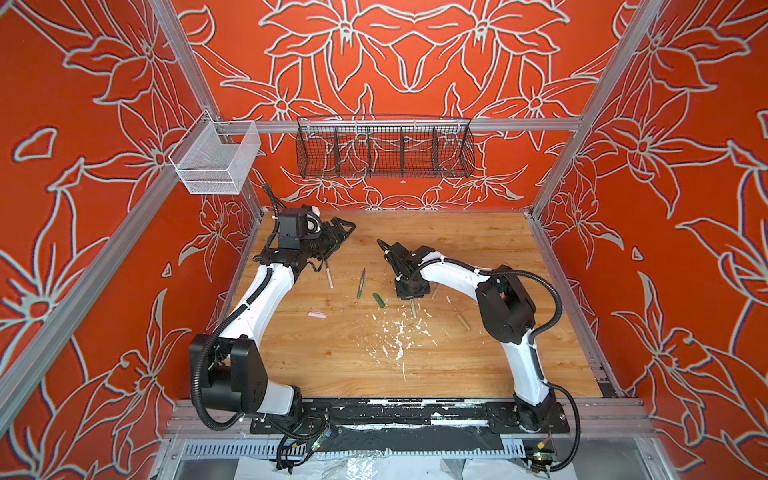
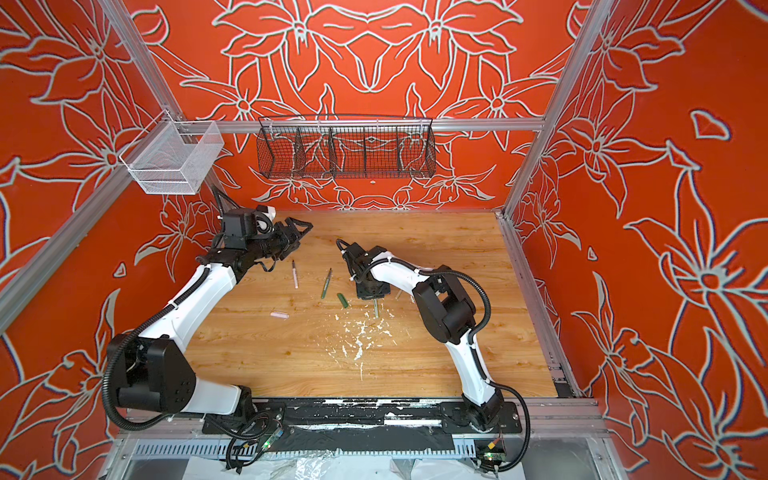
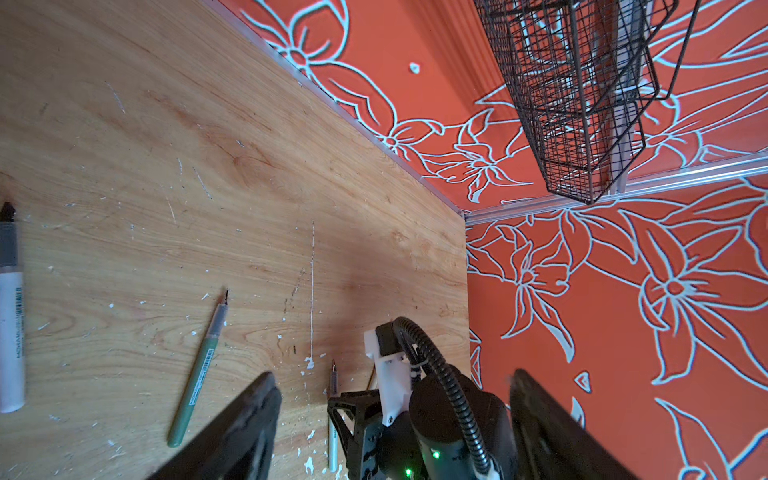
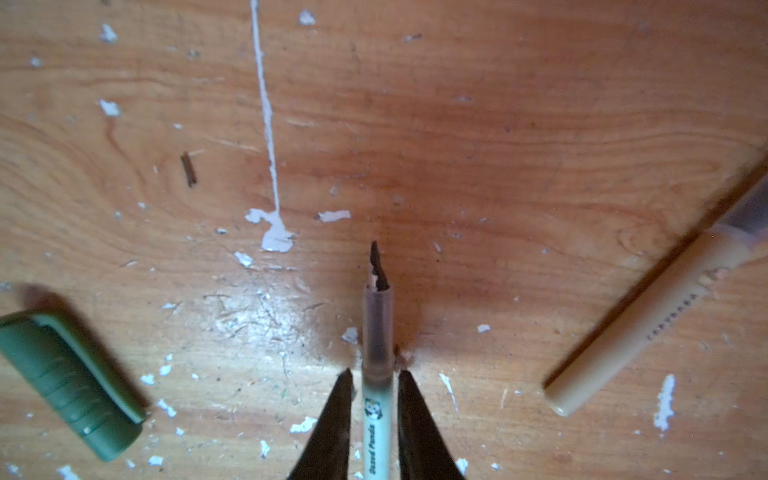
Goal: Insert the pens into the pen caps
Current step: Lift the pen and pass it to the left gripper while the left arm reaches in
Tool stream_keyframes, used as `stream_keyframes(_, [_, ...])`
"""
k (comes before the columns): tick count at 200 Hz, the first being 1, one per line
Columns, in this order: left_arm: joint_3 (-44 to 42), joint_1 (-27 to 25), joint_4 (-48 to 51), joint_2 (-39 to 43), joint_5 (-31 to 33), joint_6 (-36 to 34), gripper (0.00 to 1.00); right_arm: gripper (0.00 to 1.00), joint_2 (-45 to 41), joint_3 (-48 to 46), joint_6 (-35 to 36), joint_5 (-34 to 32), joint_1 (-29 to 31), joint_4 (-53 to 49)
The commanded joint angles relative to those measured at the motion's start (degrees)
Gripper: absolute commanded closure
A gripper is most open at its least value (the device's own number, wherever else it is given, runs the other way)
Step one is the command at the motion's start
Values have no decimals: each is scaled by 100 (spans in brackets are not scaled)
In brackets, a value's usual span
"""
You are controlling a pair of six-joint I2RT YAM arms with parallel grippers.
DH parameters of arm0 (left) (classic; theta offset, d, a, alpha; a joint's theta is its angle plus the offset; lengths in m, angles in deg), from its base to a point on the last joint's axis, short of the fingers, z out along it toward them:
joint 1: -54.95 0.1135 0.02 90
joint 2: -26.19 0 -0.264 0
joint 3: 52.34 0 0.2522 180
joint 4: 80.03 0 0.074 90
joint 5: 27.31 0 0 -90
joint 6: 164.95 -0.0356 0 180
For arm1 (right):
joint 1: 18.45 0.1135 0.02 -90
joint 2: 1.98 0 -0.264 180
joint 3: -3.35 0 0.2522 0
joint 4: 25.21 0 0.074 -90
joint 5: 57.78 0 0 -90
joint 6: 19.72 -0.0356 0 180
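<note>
R claw points down at worktop, nr centre. Jaws almost closed, one each side of light green pen, just behind its clear neck. Thin slivers of wood show btwn them & the barrel, so can't tell if it's pinched. Pen seems flat on worktop, dark tip pointing away from claw. Dark green cap lies near on one side, tan pen on the other, both apart from claw.

L claw hangs over far-left part of worktop, jaws wide apart, nothing in them.

In a top view, pink pen & dark green pen lie left of R claw. Pink cap is nearer front, tan cap off to the right. Caps lie loose, apart from pens. White paint flecks scatter front of centre.
</note>
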State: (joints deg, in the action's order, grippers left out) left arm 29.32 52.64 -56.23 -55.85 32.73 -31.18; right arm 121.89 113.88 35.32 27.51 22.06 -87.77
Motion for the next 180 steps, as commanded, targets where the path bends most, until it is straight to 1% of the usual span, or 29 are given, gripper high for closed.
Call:
stream_keyframes(1, [11, -50, -178, -72, -129, -8, 15, 79, 86, -261, -207, 231, -105, 67])
stream_keyframes(35, [-37, -68, -313, -42, -162, -44, 15, 83, 224, -322, -239, 283, -104, 143])
stream_keyframes(52, [-66, -76, -388, -40, -175, -59, 15, 87, 200, -467, -248, 261, -100, 211])
stream_keyframes(73, [-90, -97, -512, -66, -275, -61, 15, 92, 1, -634, -245, 180, -113, 319])
stream_keyframes(91, [-207, -107, -816, -28, -408, -1, 15, 92, -294, -756, -205, 87, -119, 474])
stream_keyframes(109, [-492, -114, -1577, 73, -732, 114, 11, 93, -736, -902, -110, 18, -136, 737])
stream_keyframes(136, [-848, -137, -2503, 190, -1036, 156, 11, 93, -1516, -1257, 2, -191, -199, 1177])
stream_keyframes(163, [-1255, -152, -3947, 44, -1577, 522, 16, 93, -2380, -1640, 147, -348, -306, 1606])
stream_keyframes(180, [-1276, -259, -4461, -144, -1995, 573, 19, 93, -2868, -1830, 263, -363, -366, 1853])
